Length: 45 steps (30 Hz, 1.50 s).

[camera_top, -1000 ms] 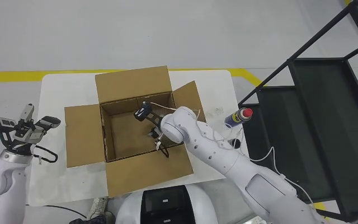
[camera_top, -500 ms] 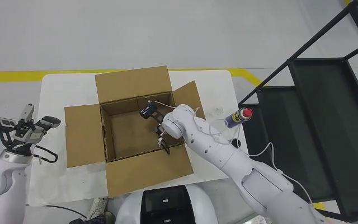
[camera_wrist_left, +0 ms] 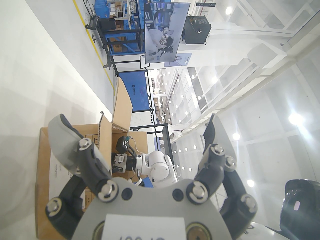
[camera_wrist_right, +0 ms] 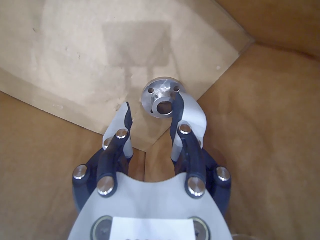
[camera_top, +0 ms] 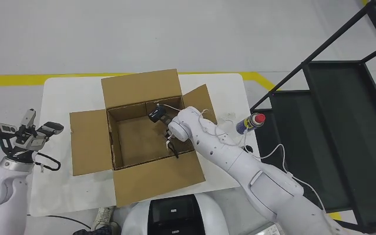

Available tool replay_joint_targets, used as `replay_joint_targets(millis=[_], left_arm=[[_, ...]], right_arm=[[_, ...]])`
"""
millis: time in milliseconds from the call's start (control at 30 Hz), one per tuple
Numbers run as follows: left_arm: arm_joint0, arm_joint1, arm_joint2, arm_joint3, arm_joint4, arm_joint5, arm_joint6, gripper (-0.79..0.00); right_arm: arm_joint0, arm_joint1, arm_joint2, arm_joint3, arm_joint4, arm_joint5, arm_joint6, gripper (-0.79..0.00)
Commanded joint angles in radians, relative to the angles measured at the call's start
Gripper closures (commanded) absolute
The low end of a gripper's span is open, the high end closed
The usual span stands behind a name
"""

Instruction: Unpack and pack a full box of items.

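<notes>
One corrugated cardboard box [camera_top: 155, 179], four flaps out, sits on one white table [camera_top: 64, 94]; one round machined metal flange [camera_wrist_right: 148, 99] lies on the box floor near a corner. Right gripper [camera_wrist_right: 153, 102] hangs over flange, fingers apart; left gripper [camera_wrist_left: 135, 121] spread, empty, at table's left edge

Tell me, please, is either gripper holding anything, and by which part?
Nothing is held. The right gripper is open inside the box, over a metal flange but not closed on it. The left gripper is open and empty.
</notes>
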Motion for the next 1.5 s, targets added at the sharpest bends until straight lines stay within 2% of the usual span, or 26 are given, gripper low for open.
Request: replay_joint_targets(millis=[0,700,767,833,867,1133,1467], left_arm=[[0.0,0.0,0.0,0.0,0.0,0.0,0.0,-0.785],[0.0,0.0,0.0,0.0,0.0,0.0,0.0,-0.785],[0.0,0.0,0.0,0.0,0.0,0.0,0.0,-0.785],[0.0,0.0,0.0,0.0,0.0,0.0,0.0,-0.785],[0.0,0.0,0.0,0.0,0.0,0.0,0.0,-0.785],[0.0,0.0,0.0,0.0,0.0,0.0,0.0,-0.785],[0.0,0.0,0.0,0.0,0.0,0.0,0.0,-0.785]], right_arm=[[0.003,-0.006,-0.009,-0.002,-0.01,0.016,0.012,-0.372],[0.029,-0.059,-0.037,0.094,-0.033,0.059,0.012,-0.36],[0.03,-0.063,-0.035,0.098,-0.025,0.052,0.002,-0.317],[0.033,-0.067,-0.034,0.102,-0.026,0.051,-0.002,-0.151],[0.033,-0.068,-0.033,0.102,-0.024,0.048,-0.006,0.0],[0.028,-0.075,-0.02,0.066,-0.023,0.035,-0.025,0.0],[-0.009,-0.063,0.016,0.015,-0.049,0.02,-0.014,0.0]])
